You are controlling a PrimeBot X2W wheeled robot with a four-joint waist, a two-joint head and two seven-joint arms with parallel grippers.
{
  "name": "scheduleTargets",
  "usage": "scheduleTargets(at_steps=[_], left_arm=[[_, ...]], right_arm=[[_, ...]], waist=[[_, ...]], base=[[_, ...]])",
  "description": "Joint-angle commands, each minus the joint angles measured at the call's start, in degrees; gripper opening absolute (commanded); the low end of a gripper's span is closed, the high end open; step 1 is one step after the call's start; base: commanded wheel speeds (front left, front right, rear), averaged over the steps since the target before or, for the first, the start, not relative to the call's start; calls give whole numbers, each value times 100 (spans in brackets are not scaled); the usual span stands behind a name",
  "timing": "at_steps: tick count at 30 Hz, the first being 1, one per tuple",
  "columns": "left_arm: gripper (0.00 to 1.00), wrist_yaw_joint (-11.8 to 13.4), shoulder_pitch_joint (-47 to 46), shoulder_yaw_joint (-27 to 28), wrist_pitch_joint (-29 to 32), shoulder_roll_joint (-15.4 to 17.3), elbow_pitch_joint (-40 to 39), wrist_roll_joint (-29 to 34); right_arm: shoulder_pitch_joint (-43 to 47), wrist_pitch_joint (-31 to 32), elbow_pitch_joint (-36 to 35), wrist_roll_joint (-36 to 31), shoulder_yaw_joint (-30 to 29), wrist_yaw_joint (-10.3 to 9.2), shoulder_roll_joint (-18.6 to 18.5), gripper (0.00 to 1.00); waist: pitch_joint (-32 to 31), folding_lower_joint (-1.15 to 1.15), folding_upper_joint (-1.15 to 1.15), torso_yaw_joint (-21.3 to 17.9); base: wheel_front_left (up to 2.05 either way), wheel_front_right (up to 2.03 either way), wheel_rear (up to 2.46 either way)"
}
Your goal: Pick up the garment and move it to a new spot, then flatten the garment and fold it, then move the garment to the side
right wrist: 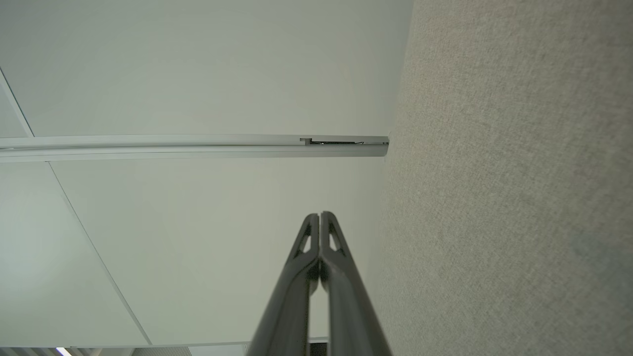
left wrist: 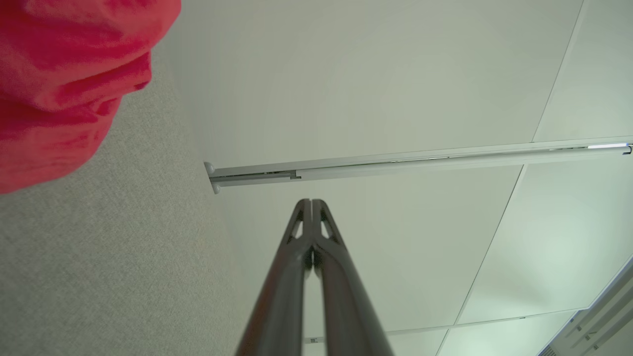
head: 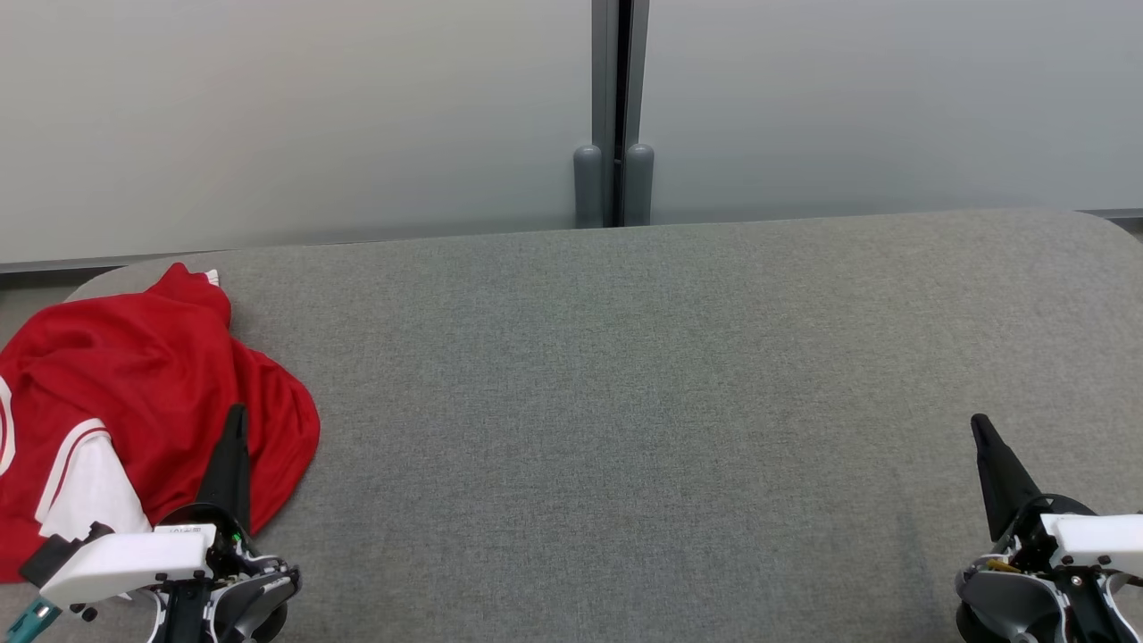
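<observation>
Barely begun: the garment lies unlifted beside the left pincer

Plainly, the red garment [head: 152, 375], trimmed in white, sits in a crumpled heap on the outer side of the left pincer [head: 236, 420] and a little ahead of it. It is well apart from the right pincer [head: 980, 427]. In the left wrist view the red folds bunch off to one side of the fingertips, not between them. The left pincer's two dark fingers are pressed together with nothing caught in them. The right pincer is likewise closed and empty, above bare grey cushioned surface [head: 625, 402].

Judging from this, no step is done. The lift, the move to a new spot, the flattening, the fold and the final shift aside all remain. The broad bare stretch between the two pincers looks like a fair place to lay the garment out. Beyond both sets of fingertips stands a pale wall [head: 312, 116] with a grey post [head: 614, 107] at its seam
</observation>
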Motion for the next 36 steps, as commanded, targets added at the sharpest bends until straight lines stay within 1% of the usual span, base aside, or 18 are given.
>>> scheduleTargets(at_steps=[1,28,29,36], left_arm=[[0,-18,-65,24,15,32,-15,-5],[0,-18,-65,24,15,32,-15,-5],[100,0,0,0,0,0,0,0],[100,1,104,-139,-143,-28,47,47]], right_arm=[[-27,14,-13,13,-8,3,-53,0],[-27,14,-13,13,-8,3,-52,0],[0,0,0,0,0,0,-1,100],[106,-144,36,-97,94,-1,33,100]], waist=[[0,0,0,0],[0,0,0,0],[0,0,0,0],[3,0,0,-1]], base=[[0,0,0],[0,0,0],[0,0,0],[0,0,0]])
